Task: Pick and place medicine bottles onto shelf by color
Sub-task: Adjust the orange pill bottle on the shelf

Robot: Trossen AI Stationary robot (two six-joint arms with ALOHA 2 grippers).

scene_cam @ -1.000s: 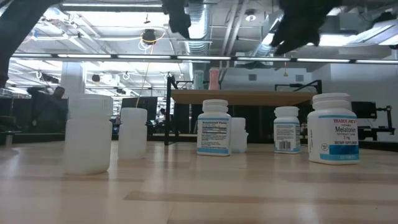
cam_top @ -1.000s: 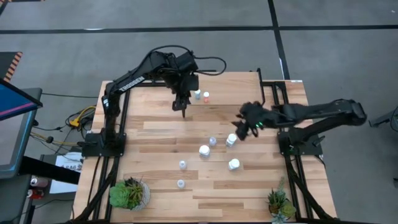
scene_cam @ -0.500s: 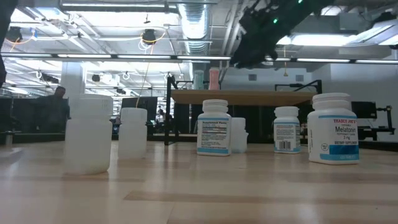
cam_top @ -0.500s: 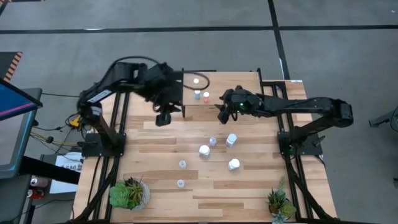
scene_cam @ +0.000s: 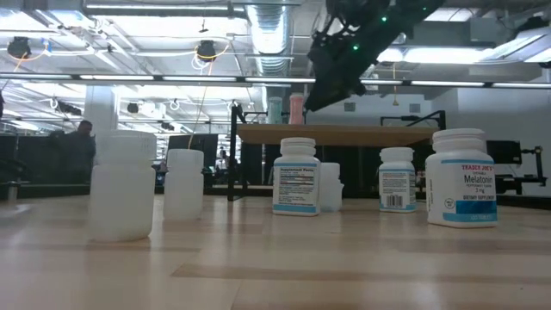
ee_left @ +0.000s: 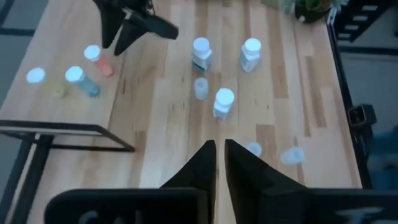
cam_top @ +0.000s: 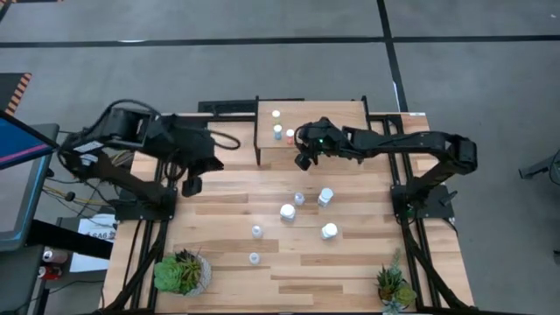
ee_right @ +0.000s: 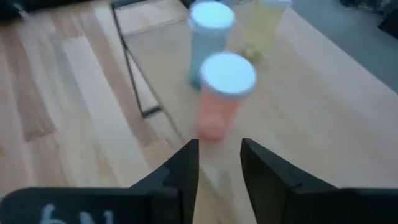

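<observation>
The pale plank-topped wooden counter (cam_top: 219, 188) carries the whole job, and at its twelve o'clock edge stands the low light-wood shelf on thin black legs (cam_top: 328, 118), already bearing three small white-capped bottles: a yellowish one (cam_top: 276, 114), a pale blue one (cam_top: 278, 132) and an orange-bodied one (cam_top: 290, 136). Six more white-capped medicine bottles (cam_top: 288, 212) stand loose near the counter's centre and toward six o'clock, well apart from the shelf. The right arm reaches in from three o'clock, and the right end effector (cam_top: 304, 160) hangs over the shelf's near edge just beside the orange bottle; in its wrist view the two dark fingers (ee_right: 186, 163) stand a little apart with nothing between them, the orange bottle (ee_right: 222, 93) just ahead. Judging by that, the step is an approach to the orange bottle, and doing it well means moving in without brushing the orange bottle into the blue one beside it, since both are light and narrow and would likely topple. The left end effector (cam_top: 189, 185) is drawing back toward nine o'clock, fingers (ee_left: 200, 163) pressed together and empty. Two small potted green plants (cam_top: 179, 271) sit at the six o'clock corners, clear of the work.
</observation>
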